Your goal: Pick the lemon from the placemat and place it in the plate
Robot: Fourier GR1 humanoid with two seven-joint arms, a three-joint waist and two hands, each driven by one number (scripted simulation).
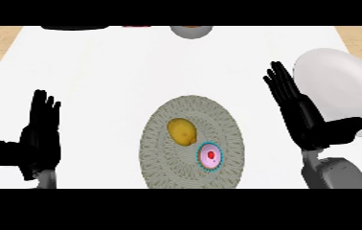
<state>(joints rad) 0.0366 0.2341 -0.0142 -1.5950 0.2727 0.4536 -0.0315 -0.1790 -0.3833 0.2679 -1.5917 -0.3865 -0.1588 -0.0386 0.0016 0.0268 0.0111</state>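
Lay on the grey placemat (163, 162): a lemon (182, 131), probably light, firm, slightly slippery; best grasped across its middle. Stood open, fingers straight: right robot hand (297, 110), left robot hand (39, 133).

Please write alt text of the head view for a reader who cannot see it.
A yellow lemon lies on a round grey placemat beside a small pink, teal-rimmed object. The white plate sits at the right, partly behind the open right hand. The open left hand rests at the left edge, holding nothing.
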